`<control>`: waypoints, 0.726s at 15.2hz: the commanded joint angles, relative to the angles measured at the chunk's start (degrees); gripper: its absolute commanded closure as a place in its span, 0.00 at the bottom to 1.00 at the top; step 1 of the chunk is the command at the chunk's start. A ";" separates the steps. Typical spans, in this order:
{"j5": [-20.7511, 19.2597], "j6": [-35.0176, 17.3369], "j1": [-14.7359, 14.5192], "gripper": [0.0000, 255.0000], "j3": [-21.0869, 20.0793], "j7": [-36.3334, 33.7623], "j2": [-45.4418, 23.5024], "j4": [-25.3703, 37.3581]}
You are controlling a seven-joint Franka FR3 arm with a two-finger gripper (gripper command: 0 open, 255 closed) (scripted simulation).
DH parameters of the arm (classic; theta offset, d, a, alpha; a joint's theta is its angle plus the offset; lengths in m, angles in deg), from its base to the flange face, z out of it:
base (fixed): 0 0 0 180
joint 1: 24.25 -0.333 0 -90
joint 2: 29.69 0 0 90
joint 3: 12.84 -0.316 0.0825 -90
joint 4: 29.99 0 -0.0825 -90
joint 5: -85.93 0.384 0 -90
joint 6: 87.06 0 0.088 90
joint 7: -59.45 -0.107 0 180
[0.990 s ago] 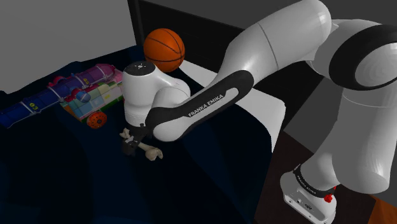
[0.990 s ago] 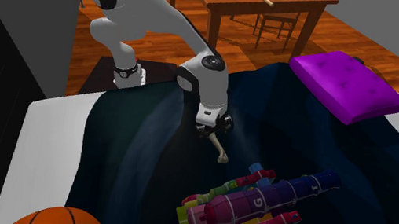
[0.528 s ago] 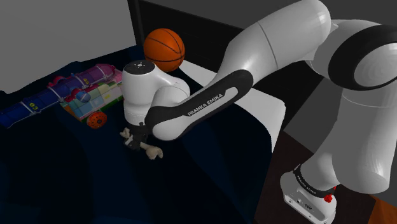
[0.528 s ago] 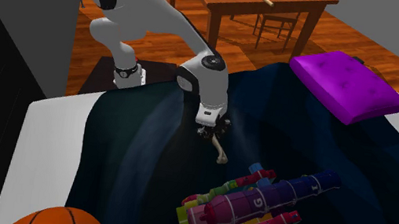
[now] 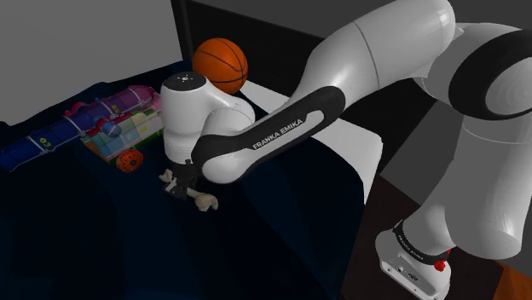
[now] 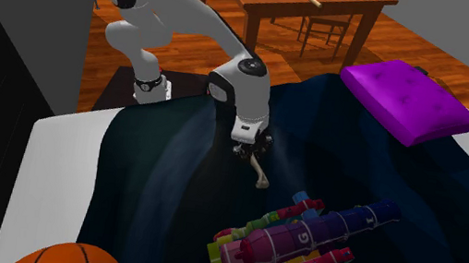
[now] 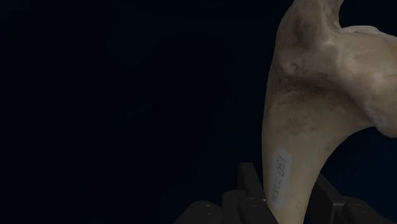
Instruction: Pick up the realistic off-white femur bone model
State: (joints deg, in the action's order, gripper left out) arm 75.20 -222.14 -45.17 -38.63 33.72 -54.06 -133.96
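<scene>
Starting at the near end of the shoulder view, we see the stand (image 5: 413, 256) at the lower right, and from it the white arm (image 5: 367, 60) reaches up and to that view's left over a bed (image 5: 354, 141) covered by a dark blue blanket (image 5: 85, 247). At the arm's end the black hand (image 5: 181, 189) points down at the blanket, its two fingers (image 7: 248, 181) closed on the shaft of the off-white femur bone (image 7: 305, 114). In the wrist view we see the fingers pressing the narrow part from both sides, while the knobbed end spreads wide beyond them. We cannot tell whether the bone touches the blanket or hangs just above it. Just beyond the hand, to the left, lies a small orange wheel of a many-coloured toy train (image 5: 119, 119). Farther still sits a basketball (image 5: 220, 66). In the second exterior view a purple cushion (image 6: 409, 100) lies on the blanket, well apart from the hand.
</scene>
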 commanded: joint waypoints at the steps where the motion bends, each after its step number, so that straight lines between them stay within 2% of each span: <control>1: 0.57 1.14 0.29 1.00 -0.32 0.34 0.98 0.20; 11: 2.53 6.97 0.97 1.00 -1.33 1.43 4.15 3.15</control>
State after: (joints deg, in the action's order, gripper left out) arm 77.55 -215.61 -44.29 -39.89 35.02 -50.19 -130.98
